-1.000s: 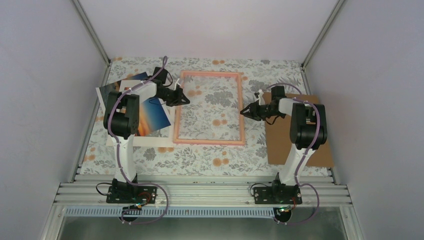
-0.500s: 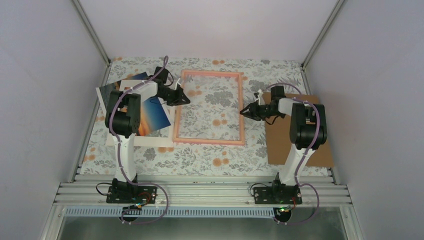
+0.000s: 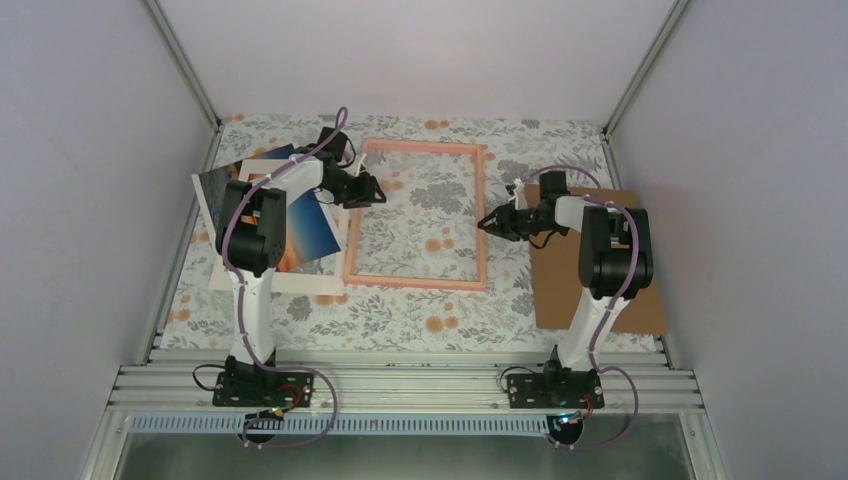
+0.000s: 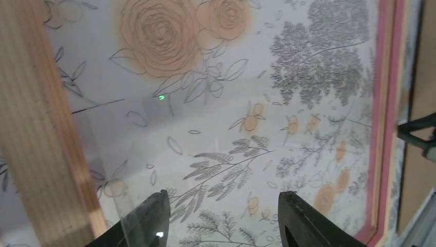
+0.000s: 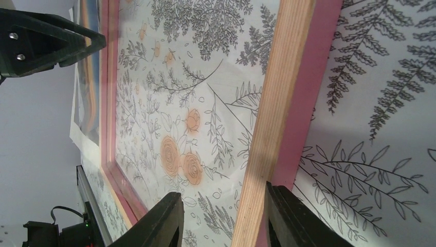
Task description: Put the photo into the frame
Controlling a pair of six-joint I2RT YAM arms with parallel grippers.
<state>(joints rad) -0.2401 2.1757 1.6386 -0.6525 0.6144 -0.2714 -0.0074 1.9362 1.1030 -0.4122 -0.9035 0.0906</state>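
The photo point(image 3: 308, 218) has stayed left of the frame point(image 3: 418, 147), tilted on the mat board point(image 3: 280, 283): blue sky over an orange glow. The left gripper point(image 3: 367, 189), pinched together a second ago, now gapes empty over the pane. The right gripper point(image 3: 487, 222) straddles the frame's right rail; I cannot tell whether it grips it.

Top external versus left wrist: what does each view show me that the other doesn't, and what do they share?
Only top external: the photo lying on the cream mat board left of the frame, the brown backing board under the right arm, and both arms whole. Only left wrist: the left pincer close up, its fingers apart over the clear pane with nothing between them. Both: the pink frame, the floral tablecloth, and the right pincer at the frame's right edge.
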